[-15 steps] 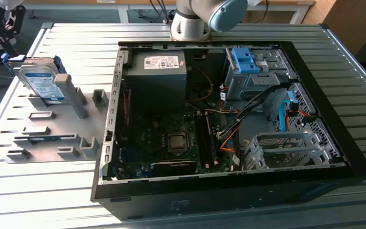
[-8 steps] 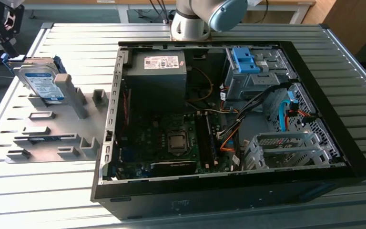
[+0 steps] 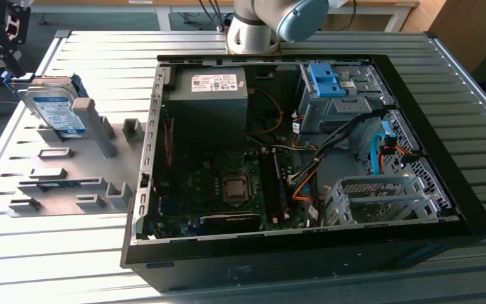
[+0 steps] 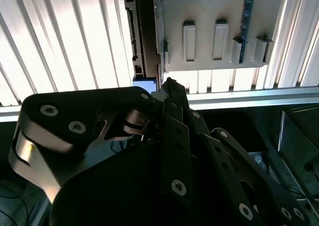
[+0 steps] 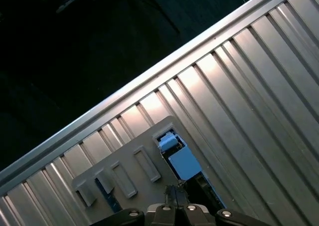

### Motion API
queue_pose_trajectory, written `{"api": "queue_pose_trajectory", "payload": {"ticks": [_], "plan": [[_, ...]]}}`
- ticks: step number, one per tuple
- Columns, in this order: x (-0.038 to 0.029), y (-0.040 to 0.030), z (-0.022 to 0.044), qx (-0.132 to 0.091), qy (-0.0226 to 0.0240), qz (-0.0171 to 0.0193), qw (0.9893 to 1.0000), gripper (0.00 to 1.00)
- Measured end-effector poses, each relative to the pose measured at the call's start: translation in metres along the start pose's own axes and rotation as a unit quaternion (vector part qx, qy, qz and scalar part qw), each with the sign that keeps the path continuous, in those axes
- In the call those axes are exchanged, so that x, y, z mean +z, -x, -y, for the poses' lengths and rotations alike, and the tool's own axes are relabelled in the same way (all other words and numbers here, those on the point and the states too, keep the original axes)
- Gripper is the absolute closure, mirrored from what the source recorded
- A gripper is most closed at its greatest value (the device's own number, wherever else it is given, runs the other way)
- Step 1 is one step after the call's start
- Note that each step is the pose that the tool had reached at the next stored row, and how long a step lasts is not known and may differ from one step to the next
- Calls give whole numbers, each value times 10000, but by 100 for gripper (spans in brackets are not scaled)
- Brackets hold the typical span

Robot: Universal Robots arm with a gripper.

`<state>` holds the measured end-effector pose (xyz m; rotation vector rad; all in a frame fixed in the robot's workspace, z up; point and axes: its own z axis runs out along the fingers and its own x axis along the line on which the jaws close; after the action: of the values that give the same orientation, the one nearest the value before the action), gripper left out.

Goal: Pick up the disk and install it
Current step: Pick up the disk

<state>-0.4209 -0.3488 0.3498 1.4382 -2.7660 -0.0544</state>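
While the gripper (image 4: 169,84) seems to have its jaws closed on nothing, the disk (image 3: 56,107) stands edgewise in a grey rack (image 3: 99,133), upper left of the exterior view. It is probably stiff, dense and shock-sensitive, and best pinched across its flat faces.

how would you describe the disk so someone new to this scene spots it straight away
Start at the open computer case; on the exterior view's left of it lies a grey fixture plate. At the plate's far end the disk stands on edge: silver with a white-and-blue label and blue frame, unlike the plain grey blocks around it.
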Motion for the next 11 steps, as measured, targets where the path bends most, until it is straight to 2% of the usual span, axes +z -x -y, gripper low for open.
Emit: {"api": "queue_pose_trajectory", "payload": {"ticks": [6,9,11], "plan": [[10,72,-58,-46,-13,7,10000,89],[16,71,-85,-69,-18,10,10000,89],[18,71,-84,-207,-18,3,9998,89]]}}
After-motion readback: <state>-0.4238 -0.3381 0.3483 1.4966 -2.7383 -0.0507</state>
